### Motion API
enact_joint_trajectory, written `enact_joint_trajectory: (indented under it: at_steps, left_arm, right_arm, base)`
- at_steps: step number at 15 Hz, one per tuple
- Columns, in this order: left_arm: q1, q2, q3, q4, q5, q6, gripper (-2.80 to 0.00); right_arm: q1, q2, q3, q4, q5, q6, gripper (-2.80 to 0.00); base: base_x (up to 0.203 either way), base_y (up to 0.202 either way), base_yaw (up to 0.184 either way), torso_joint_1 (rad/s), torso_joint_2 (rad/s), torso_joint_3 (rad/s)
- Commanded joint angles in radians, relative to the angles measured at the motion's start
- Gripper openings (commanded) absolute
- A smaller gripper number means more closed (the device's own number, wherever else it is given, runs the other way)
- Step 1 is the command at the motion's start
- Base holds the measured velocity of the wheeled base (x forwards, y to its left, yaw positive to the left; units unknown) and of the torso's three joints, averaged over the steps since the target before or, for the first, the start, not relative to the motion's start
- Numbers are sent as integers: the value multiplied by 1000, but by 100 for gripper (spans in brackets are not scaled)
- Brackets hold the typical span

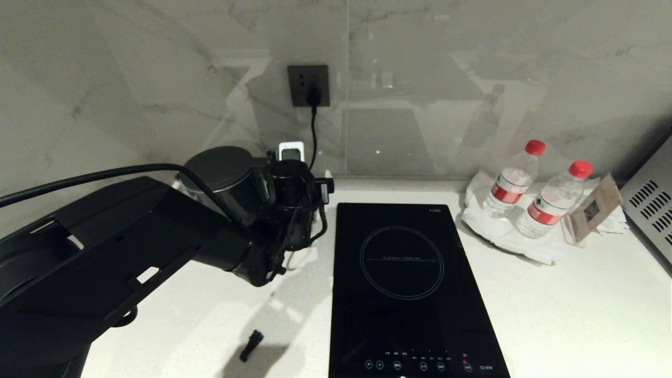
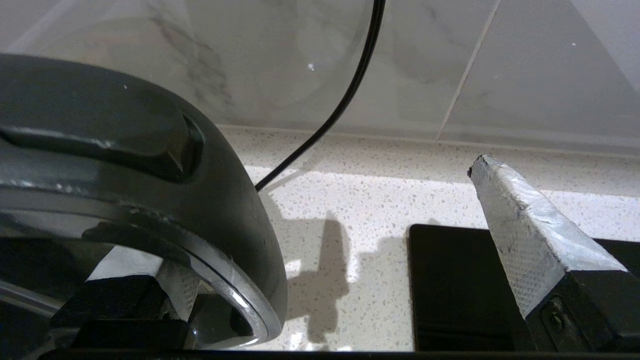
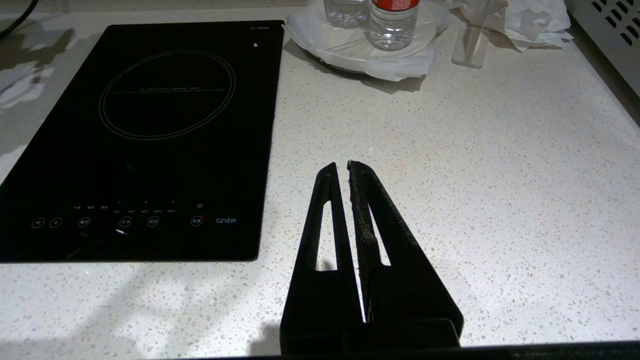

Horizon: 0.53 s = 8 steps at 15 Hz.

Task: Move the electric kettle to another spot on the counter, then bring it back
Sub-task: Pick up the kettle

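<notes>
The electric kettle (image 1: 223, 167), glossy black with a flat lid, stands at the back left of the white speckled counter (image 1: 551, 304), close to the wall. My left arm (image 1: 131, 236) reaches to its right side. In the left wrist view my left gripper (image 2: 320, 215) is open wide. One taped finger (image 2: 525, 225) hangs free over the counter (image 2: 375, 200). The other finger (image 2: 172, 285) shows behind the curved black handle of the kettle (image 2: 125, 150). My right gripper (image 3: 340, 167) is shut and empty, low over the counter (image 3: 450, 175), and is outside the head view.
A black induction hob (image 1: 415, 283) lies just right of the kettle. A cord runs up to a wall socket (image 1: 308, 86). Two water bottles (image 1: 512, 184) stand on a white tray at back right, by a card stand (image 1: 593, 210) and a vented metal appliance (image 1: 651, 205). A small black piece (image 1: 251, 345) lies near the front.
</notes>
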Motion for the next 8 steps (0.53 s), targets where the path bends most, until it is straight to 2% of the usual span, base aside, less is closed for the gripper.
enact_joint_trajectory:
  at_steps: [1, 8]
  left_arm:
    - [1, 0, -3, -7, 4, 0, 0]
    - [16, -6, -3, -7, 6, 0, 0]
  right_arm:
    - [0, 0, 0, 0, 2, -1, -280]
    - [0, 0, 0, 0, 2, -1, -280]
  base:
    - [0, 0, 0, 0, 0, 0]
    - [0, 0, 0, 0, 0, 0]
